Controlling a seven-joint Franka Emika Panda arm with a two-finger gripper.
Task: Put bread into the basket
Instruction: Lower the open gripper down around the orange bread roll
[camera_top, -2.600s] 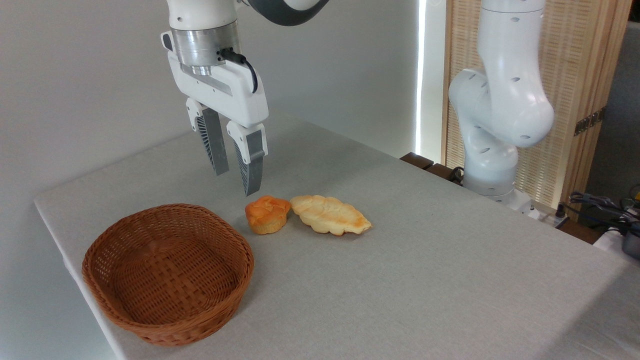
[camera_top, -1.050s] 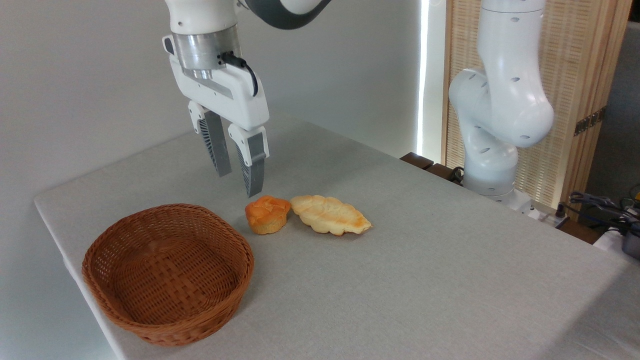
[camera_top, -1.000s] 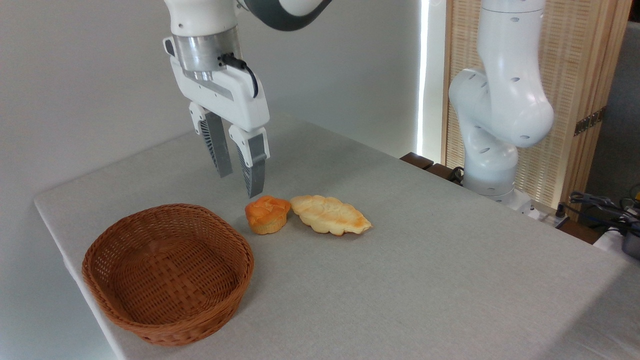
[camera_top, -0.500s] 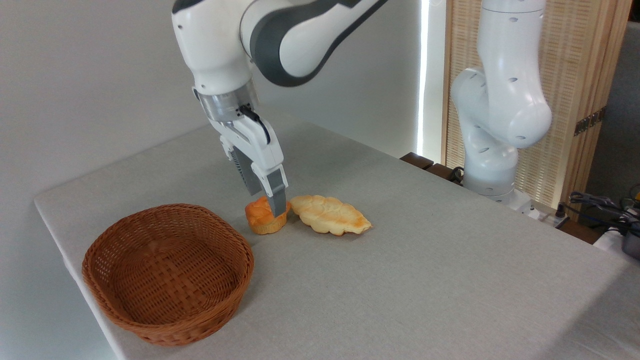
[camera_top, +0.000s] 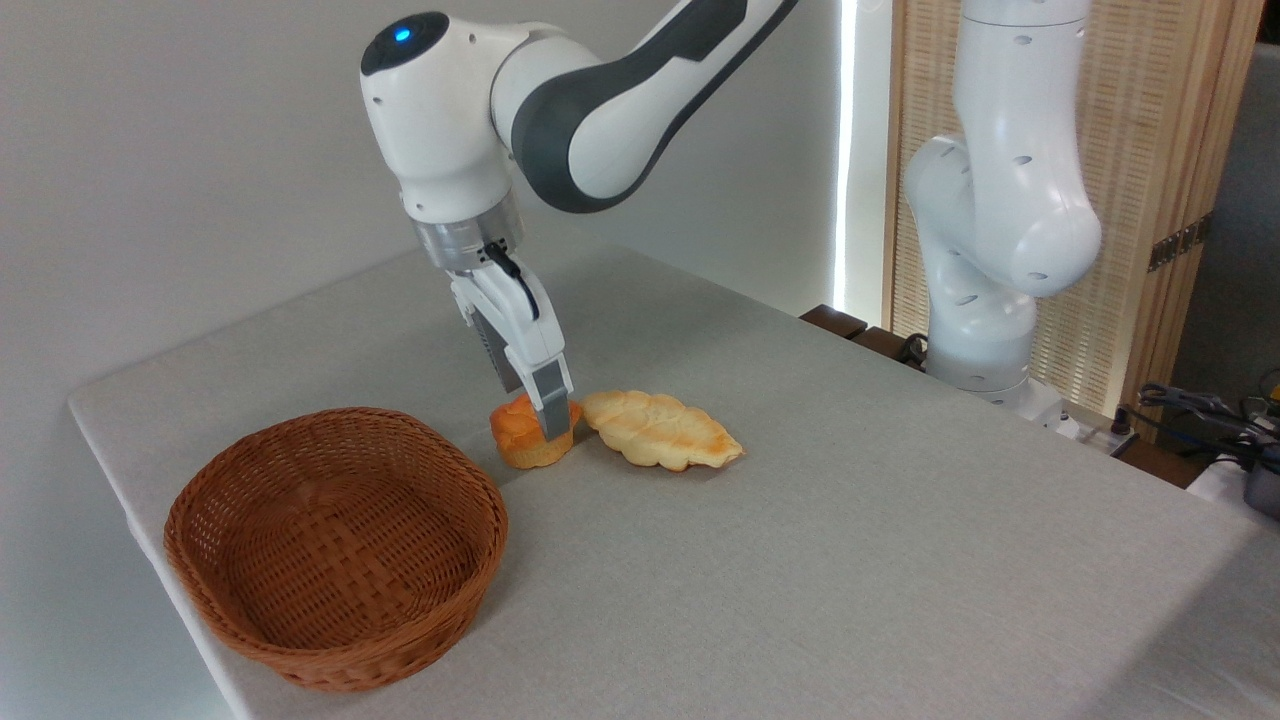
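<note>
One gripper (camera_top: 540, 415), now dropping from well above onto the bread (camera_top: 522, 440), straddling it, near finger (camera_top: 553, 405) crossing its front. Jaw state: fully open. Bread sitting on table (camera_top: 850, 520) under the fingertips, not lifted. Basket (camera_top: 335, 545) lying empty down-left; braided loaf (camera_top: 660, 428) just right. Likely closing next.

You have no readable text, label, brand, number or sign anywhere in this view.
</note>
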